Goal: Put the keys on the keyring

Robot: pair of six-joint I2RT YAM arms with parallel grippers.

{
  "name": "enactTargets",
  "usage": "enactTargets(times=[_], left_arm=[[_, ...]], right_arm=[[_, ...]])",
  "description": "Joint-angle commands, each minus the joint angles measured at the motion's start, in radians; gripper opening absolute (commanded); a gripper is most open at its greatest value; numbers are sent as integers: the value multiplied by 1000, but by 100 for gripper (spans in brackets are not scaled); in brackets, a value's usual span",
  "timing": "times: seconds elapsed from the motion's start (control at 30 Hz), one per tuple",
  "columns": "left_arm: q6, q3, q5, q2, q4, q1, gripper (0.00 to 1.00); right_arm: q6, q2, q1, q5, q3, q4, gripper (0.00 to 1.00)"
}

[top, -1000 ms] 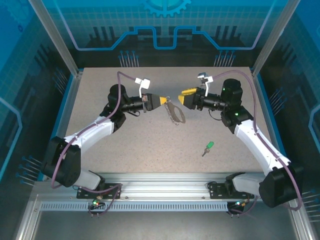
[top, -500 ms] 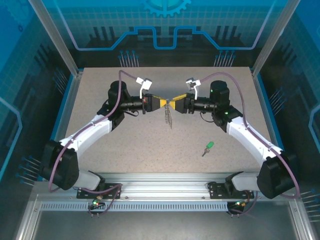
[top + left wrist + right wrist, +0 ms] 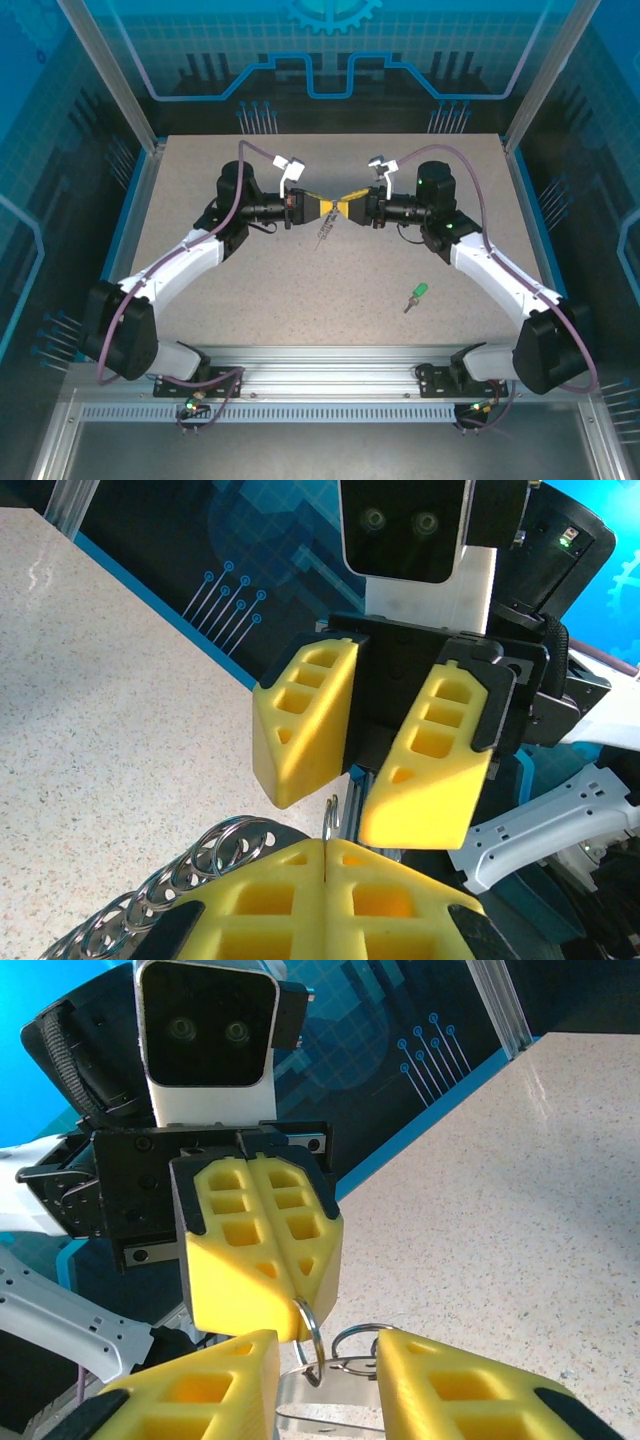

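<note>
My left gripper [image 3: 323,207] is shut on a thin silvery split ring [image 3: 329,818] of the keyring [image 3: 321,233], which hangs below it above the table, edge-on. In the right wrist view the ring [image 3: 312,1344] pokes out of the left's closed yellow fingers [image 3: 262,1245], with the keyring's flat body [image 3: 330,1405] beneath. My right gripper [image 3: 346,207] faces the left tip to tip and stands open, its fingers [image 3: 205,1390] on either side of the ring without touching it. The green-headed key [image 3: 417,296] lies on the table to the right, apart from both grippers.
A string of silvery linked rings [image 3: 190,865] dangles from the keyring at the lower left of the left wrist view. The speckled table [image 3: 250,290] is walled by blue panels at the back and sides, with a metal rail [image 3: 330,360] along the near edge.
The right gripper has swung left to meet the left gripper tip to tip. The hanging keyring has turned from broadside to edge-on and now slants to the lower left.
</note>
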Motion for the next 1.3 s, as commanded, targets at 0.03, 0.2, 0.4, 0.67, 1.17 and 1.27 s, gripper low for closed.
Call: enactTargets(times=[0.03,0.2,0.4,0.67,1.17,1.27], left_arm=[[22,41,41,-9,7,-4,0],[19,50,51,3,8,-4,0],[16,52,59,10,13,-5,0],[-7,48,35,11,30,-5,0],[-76,11,-78,-19,100,-4,50],[-91,-11,-123,-37,116,-3,63]], right_arm=[[-6,20,21,-14,33,23,26],[-11,18,21,-13,31,20,14],[-13,13,19,-13,31,17,0],[-3,3,20,0,23,29,0],[30,-37,17,89,-31,69,0],[44,-50,13,105,-50,78,0]])
